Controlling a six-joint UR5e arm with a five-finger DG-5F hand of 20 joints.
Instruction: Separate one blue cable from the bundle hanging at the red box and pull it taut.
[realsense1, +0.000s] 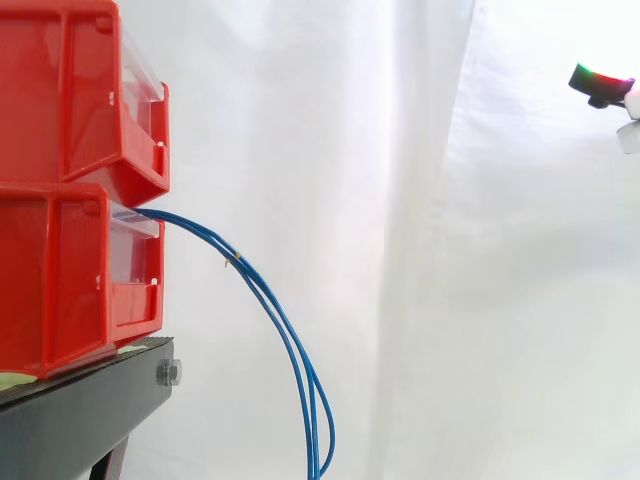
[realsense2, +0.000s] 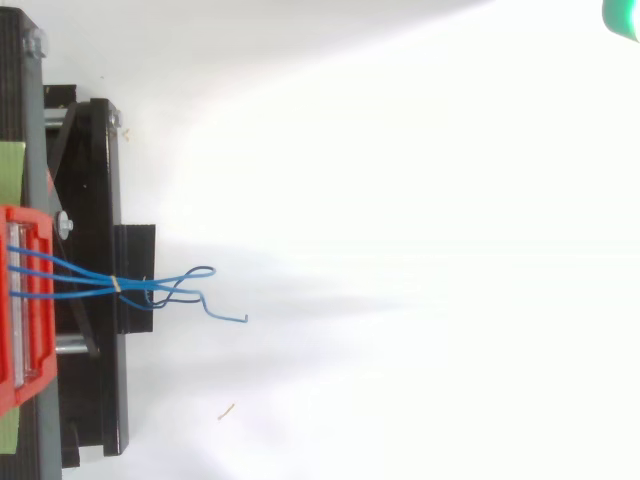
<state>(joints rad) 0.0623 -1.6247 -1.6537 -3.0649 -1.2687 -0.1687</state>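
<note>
Plain white curtain (realsense1: 420, 250) behind everything on my feed. On the left there's the black stand (realsense1: 80, 420) with two red bins stacked on it, upper bin (realsense1: 70, 90) sitting on the lower bin (realsense1: 60, 280). The blue cable bundle (realsense1: 285, 325) comes out at the top of the lower bin's front, arcs outward and hangs down past the bottom edge of the side view. A small tie (realsense1: 234, 260) cinches the strands together near the bin. From above, the loose ends (realsense2: 200, 290) splay and curl past the stand. The hand (realsense1: 600, 82) is way off at the upper right, well apart from the cables. Just a glowing sliver pokes in, so I can't tell if it's open or closed.
</note>
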